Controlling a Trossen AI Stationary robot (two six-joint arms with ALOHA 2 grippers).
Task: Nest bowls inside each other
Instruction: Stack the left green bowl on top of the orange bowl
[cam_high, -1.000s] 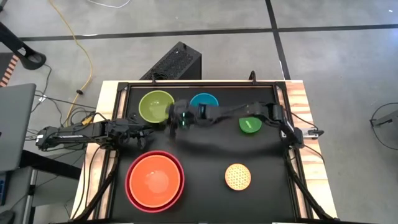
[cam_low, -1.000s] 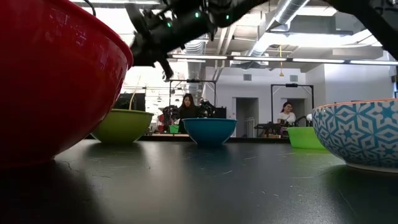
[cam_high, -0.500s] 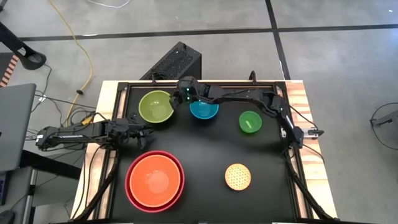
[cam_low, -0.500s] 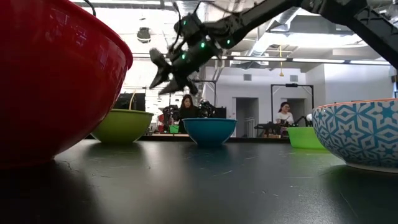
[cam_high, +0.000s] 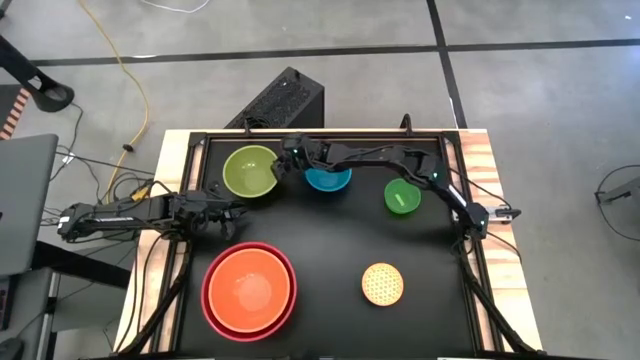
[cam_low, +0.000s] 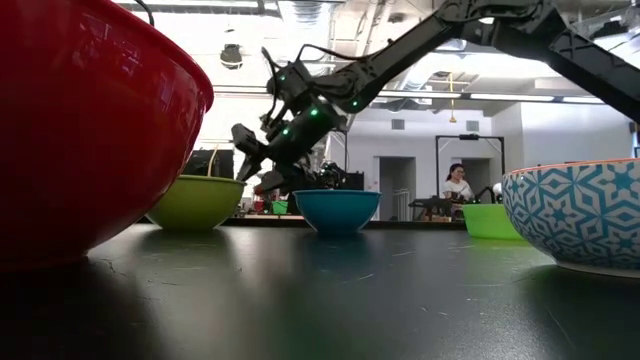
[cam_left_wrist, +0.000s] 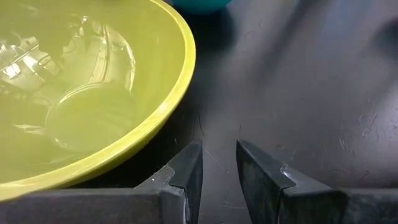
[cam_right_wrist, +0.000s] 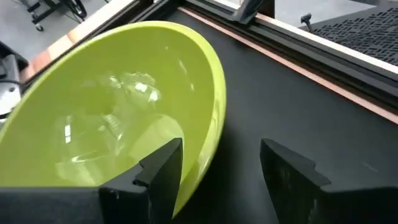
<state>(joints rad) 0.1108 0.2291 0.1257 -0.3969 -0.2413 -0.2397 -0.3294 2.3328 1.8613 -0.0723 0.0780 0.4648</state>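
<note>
A lime green bowl (cam_high: 250, 172) stands at the far left of the black table, and a blue bowl (cam_high: 330, 180) stands just to its right. My right gripper (cam_high: 286, 160) hovers open between them. In its wrist view the fingers stand on either side of the lime bowl's right rim (cam_right_wrist: 217, 118), one over the inside and one outside. An orange bowl (cam_high: 248, 288) sits inside the red bowl (cam_high: 208, 300) at the near left. The small bright green bowl (cam_high: 402, 197) and the patterned yellow bowl (cam_high: 382, 283) stand alone. My left gripper (cam_high: 238, 208) rests low by the table's left side, with a narrow gap between its fingers (cam_left_wrist: 189, 168).
A raised black rail (cam_right_wrist: 298, 56) runs along the table's far edge, close behind the lime bowl. A black box (cam_high: 285, 100) stands on the floor beyond it. Bare black tabletop (cam_high: 330, 240) lies in the middle between the bowls. People sit in the room behind (cam_low: 460, 185).
My right gripper has swung from above the table's middle toward the far edge and down, to the gap between the lime and blue bowls. It has tipped further downward and has opened. No bowl has moved.
</note>
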